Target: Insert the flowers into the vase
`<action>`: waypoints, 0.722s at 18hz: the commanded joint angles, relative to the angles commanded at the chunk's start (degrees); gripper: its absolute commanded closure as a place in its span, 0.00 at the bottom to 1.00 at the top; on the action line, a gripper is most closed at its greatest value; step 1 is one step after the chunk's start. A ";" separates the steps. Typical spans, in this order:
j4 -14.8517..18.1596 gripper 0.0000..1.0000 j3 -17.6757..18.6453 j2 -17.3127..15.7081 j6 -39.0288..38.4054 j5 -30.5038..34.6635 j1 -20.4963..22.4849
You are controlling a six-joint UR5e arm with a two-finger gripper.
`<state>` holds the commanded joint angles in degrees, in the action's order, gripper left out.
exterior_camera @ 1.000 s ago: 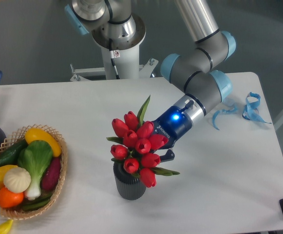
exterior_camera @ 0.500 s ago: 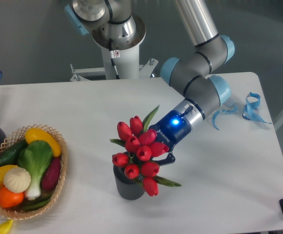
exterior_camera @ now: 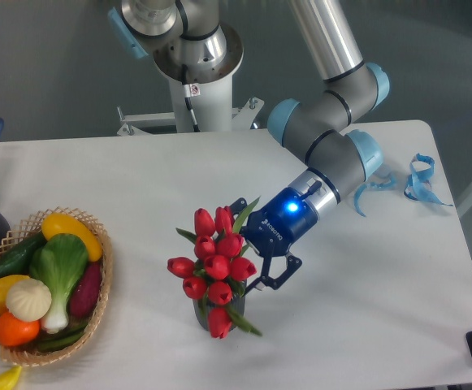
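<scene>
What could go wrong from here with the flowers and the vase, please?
The bunch of red tulips leans left and hides most of the dark grey ribbed vase, so it may tip. The black claw seems open right beside the blooms; pulling away could snag them.

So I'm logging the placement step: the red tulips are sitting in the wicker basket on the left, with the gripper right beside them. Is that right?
Not quite. The camera view shows the red tulips standing in the dark vase near the middle of the table, not in the wicker basket, which holds toy vegetables. The gripper is indeed right beside the tulips.
</scene>
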<state>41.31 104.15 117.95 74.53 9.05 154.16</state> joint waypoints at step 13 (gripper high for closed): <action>-0.18 0.00 6.23 -6.67 0.18 0.00 7.55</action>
<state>41.13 110.38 111.28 74.71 9.05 161.71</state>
